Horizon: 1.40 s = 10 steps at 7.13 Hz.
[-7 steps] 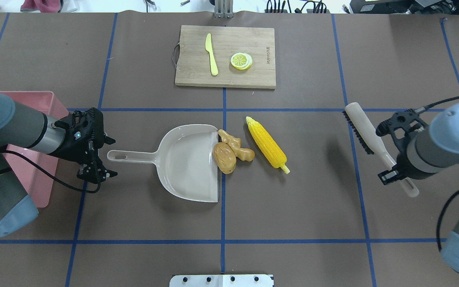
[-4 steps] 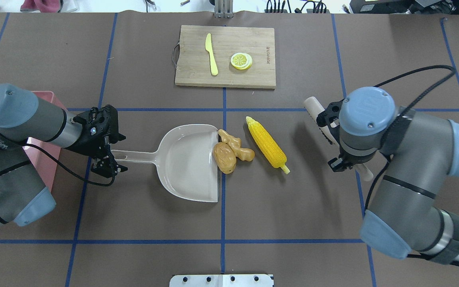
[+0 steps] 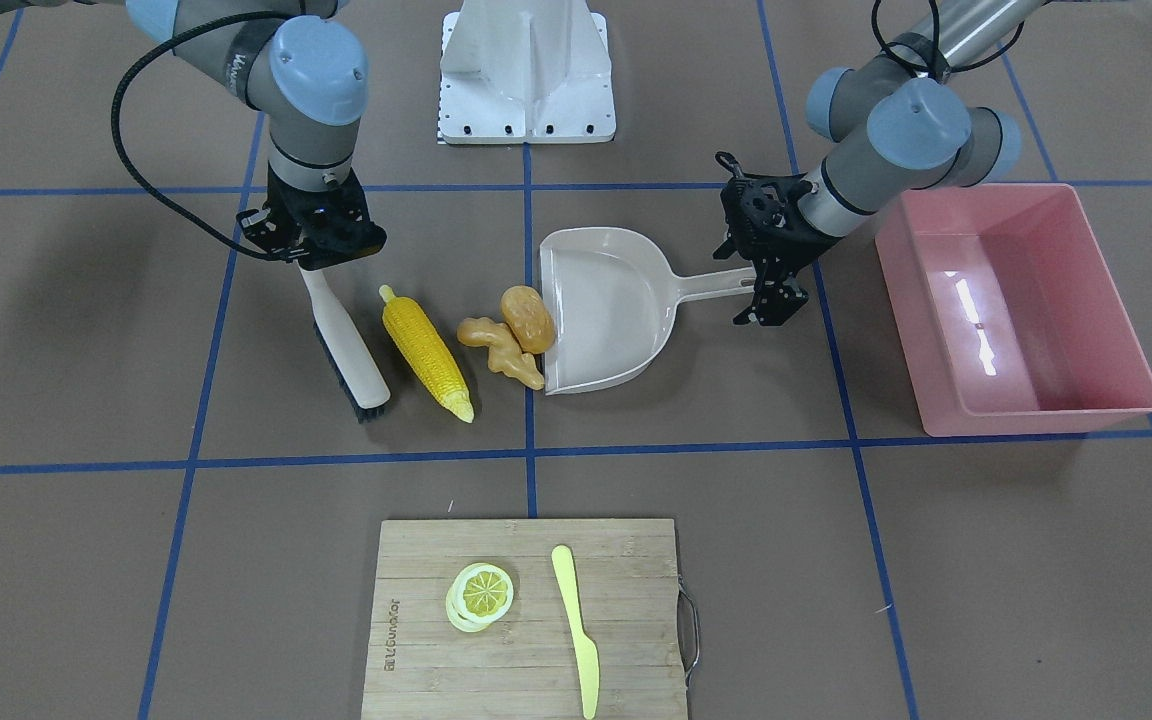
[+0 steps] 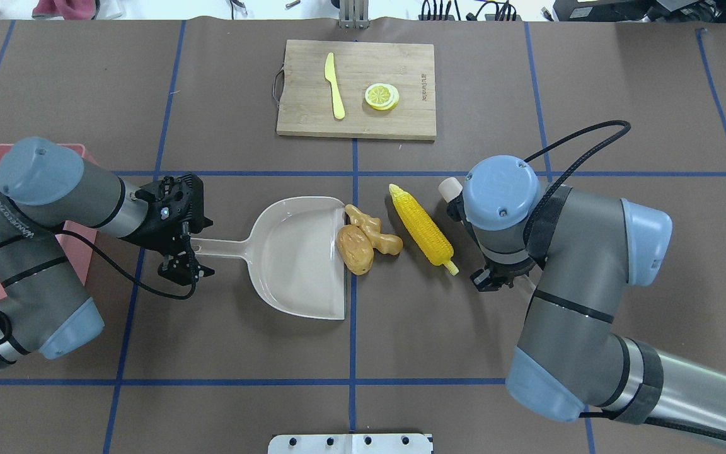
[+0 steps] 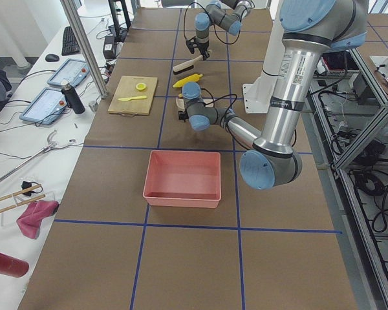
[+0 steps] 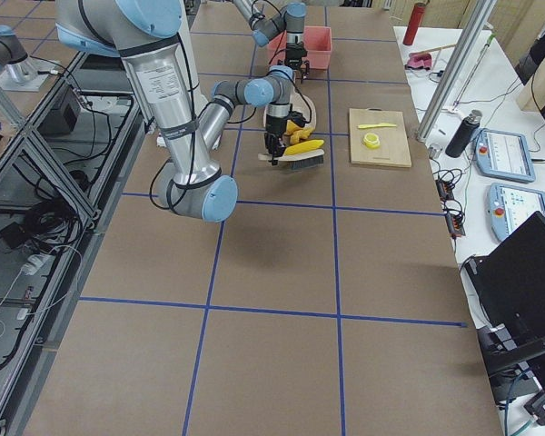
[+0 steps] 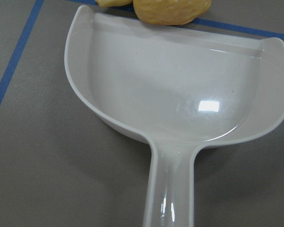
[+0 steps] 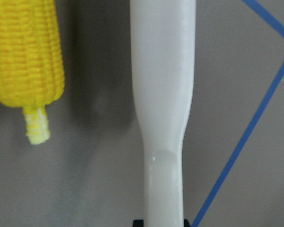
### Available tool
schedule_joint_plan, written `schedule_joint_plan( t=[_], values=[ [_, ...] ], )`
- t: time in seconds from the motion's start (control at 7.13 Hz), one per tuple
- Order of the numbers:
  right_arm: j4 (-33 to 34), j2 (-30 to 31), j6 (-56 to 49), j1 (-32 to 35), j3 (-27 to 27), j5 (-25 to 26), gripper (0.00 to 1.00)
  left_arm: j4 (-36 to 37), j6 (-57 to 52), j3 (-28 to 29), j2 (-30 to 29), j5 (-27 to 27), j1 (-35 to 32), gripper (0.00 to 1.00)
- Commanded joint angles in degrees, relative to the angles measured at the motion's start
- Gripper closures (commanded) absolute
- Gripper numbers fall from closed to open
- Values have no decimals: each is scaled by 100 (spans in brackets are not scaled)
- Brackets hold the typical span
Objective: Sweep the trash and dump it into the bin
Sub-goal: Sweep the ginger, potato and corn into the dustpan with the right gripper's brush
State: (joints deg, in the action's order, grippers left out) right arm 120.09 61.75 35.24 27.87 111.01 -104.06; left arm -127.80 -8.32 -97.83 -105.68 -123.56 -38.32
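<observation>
The table (image 4: 464, 378) has a flat brown cover, and blue tape lines (image 4: 353, 328) split it into big squares. In the middle of the desk lies the trash. The brown potato (image 4: 355, 250) sits on the open lip of the beige dustpan (image 4: 293, 252). The knobby ginger (image 4: 375, 232) touches the potato. The yellow corn (image 4: 423, 230) lies just beside them, on the bare cover.

The pink bin (image 3: 1041, 418) stands by the desk's left end, with nothing seen inside it.

The left gripper (image 3: 771, 285) is at the dustpan's handle. Its fingers are spread wide, one on each side of the handle, not pinching it. The right gripper (image 3: 314, 262) is squeezed tight on the handle of a white brush (image 3: 346, 345). The brush head is down on the cover, right next to the corn.

By the far edge sits a wooden board (image 4: 303, 94) with a yellow knife (image 4: 335, 88) and a lemon slice (image 4: 381, 96) on it.

Past that edge there is a white bench (image 5: 26, 142) with tablets (image 5: 68, 72) and a dark bottle (image 5: 72, 99).
</observation>
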Motion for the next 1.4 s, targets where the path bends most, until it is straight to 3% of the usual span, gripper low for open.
schedule_joint_plan(
  t=[0.0,0.42,0.84,1.26],
  values=[
    [14,-75,298,-412,-9,0,100,-16,6,-52,-6,243,44,2],
    [-73,-565,369,-475,-429,0,100,-78,-3,10,30,253,53,2],
    [-861,-1164,955,-554,-1246,-44,100,-69,-12,10,38,262,61,3],
    [-1591,-1280,1782,-747,-1327,-412,100,-87,-12,1,73,262,61,3]
  ],
)
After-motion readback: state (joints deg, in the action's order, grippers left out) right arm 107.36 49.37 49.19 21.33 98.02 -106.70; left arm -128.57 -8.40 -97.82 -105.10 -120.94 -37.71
